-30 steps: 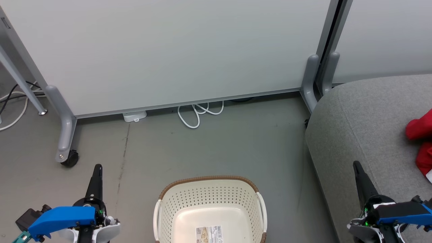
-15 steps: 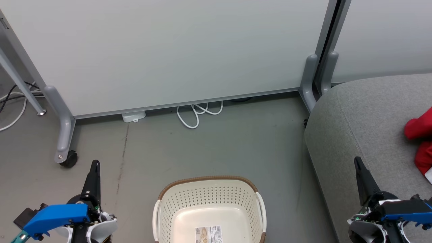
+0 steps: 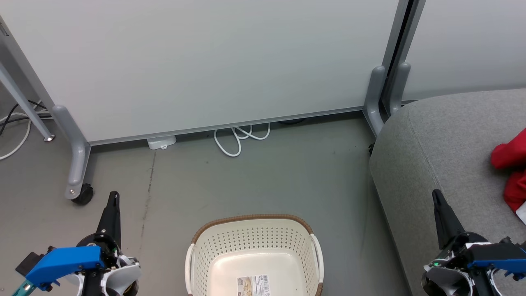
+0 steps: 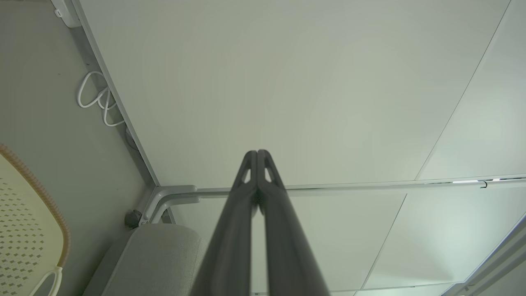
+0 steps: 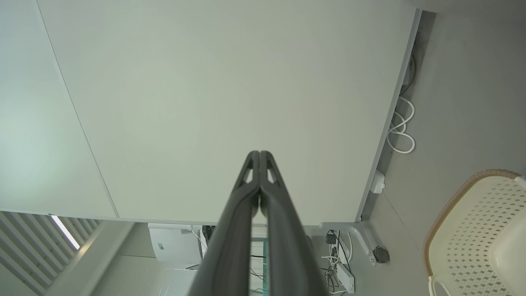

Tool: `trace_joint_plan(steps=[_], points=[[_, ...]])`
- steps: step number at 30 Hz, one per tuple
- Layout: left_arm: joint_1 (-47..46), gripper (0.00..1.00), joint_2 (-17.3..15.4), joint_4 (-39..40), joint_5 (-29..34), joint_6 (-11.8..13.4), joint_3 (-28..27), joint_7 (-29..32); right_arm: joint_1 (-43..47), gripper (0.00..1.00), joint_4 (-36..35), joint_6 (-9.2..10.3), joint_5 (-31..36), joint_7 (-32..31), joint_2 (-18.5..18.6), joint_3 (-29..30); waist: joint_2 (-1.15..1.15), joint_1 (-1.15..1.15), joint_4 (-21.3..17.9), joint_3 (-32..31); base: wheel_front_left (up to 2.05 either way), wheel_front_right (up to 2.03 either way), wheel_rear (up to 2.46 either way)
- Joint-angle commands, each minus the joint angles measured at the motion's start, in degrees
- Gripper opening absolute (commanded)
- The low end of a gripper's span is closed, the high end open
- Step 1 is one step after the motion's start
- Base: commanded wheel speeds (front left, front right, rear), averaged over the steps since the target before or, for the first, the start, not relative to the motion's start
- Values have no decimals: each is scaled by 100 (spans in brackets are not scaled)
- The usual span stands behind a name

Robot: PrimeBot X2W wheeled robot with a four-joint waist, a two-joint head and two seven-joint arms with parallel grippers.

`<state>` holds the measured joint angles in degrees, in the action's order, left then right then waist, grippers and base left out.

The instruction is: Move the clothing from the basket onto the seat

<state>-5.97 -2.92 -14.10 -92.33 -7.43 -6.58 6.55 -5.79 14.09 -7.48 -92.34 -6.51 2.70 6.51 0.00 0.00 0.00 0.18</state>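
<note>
I saw the grey seat (image 3: 444, 139) at my right, with the red clothing (image 3: 511, 164) lying on it at the picture's edge. The basket (image 3: 254, 236) stood on the floor between my arms, a paper label (image 3: 254, 285) on its bottom, the print too small to read. My left gripper (image 3: 114, 195) and right gripper (image 3: 434, 193) were both pressed closed, gripping nothing.

A: Head cam?
B: High up, facing fwd & down at floor (image 3: 287, 176); basket (image 3: 254, 242) at bottom edge.
A: Wrist cams?
B: Both rolled sideways, facing the white partition (image 4: 287, 82), fairly near. All 3 share partition, basket rim, cable (image 3: 239, 144).
</note>
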Motion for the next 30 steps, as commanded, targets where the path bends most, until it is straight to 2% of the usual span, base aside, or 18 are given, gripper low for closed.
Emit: trace_joint_plan(steps=[1,30], points=[[-53,0,7,24,-10,-10,-17,22,-84,0,-15,-2,-15,-15,33,9,0,0,0,0,0,0,0],[-53,0,7,24,-9,-10,-18,23,-83,0,-16,-2,-15,-14,32,8,0,0,0,0,0,0,0]])
